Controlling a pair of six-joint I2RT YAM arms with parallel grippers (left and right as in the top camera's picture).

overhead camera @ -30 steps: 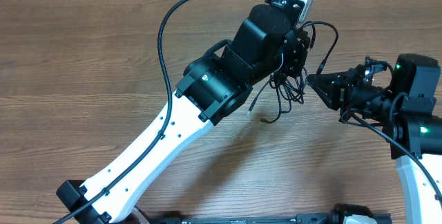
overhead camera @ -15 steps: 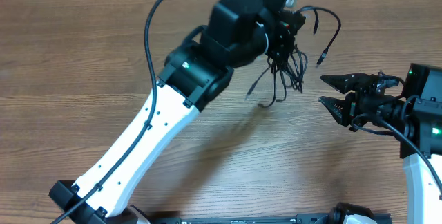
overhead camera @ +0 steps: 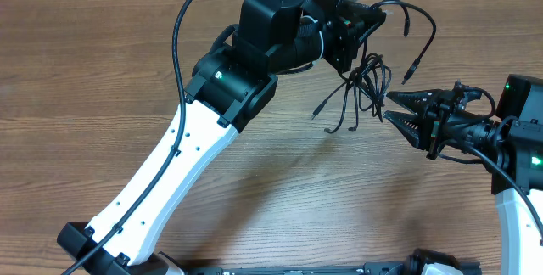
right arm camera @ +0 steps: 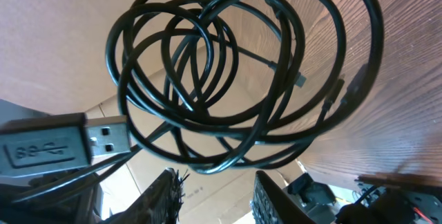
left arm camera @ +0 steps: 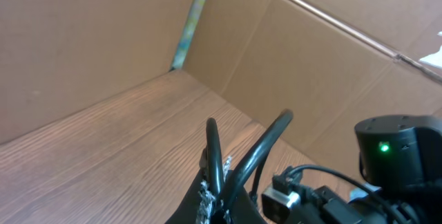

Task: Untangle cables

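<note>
Where the left arm (overhead camera: 170,182) is reaching: it is stretching from the near-left corner up and across the table (overhead camera: 76,80), ending over the far middle.
Left tool (left arm camera: 217,200): it is pinching the cables (overhead camera: 363,88), its jaws closed tight on a couple of strands that are running up from between them in the left wrist view.
Cables: thin black cords are hanging in tangled loops below the left tool, over the middle-right of the table. Whether the lowest ends are touching the wood, I cannot tell.
Loose ends: one small plug (overhead camera: 316,114) is dangling at the left of the bundle. One long strand is arching up and out to the right, with its end plug (overhead camera: 407,76) hanging free.
Right wrist view: the loops are filling the frame as overlapping rings. A USB plug (right arm camera: 103,137) is lying across the left side, close to the camera.
Right tool (overhead camera: 389,107): its jaws are standing partly apart and gripping nothing. The tips are pointing left at the bundle, just beside its right edge, and I cannot tell whether they are touching it.
Right arm (overhead camera: 517,139): it is extending in from the right edge, level with the bundle, with a green light (overhead camera: 510,86) glowing on it.
</note>
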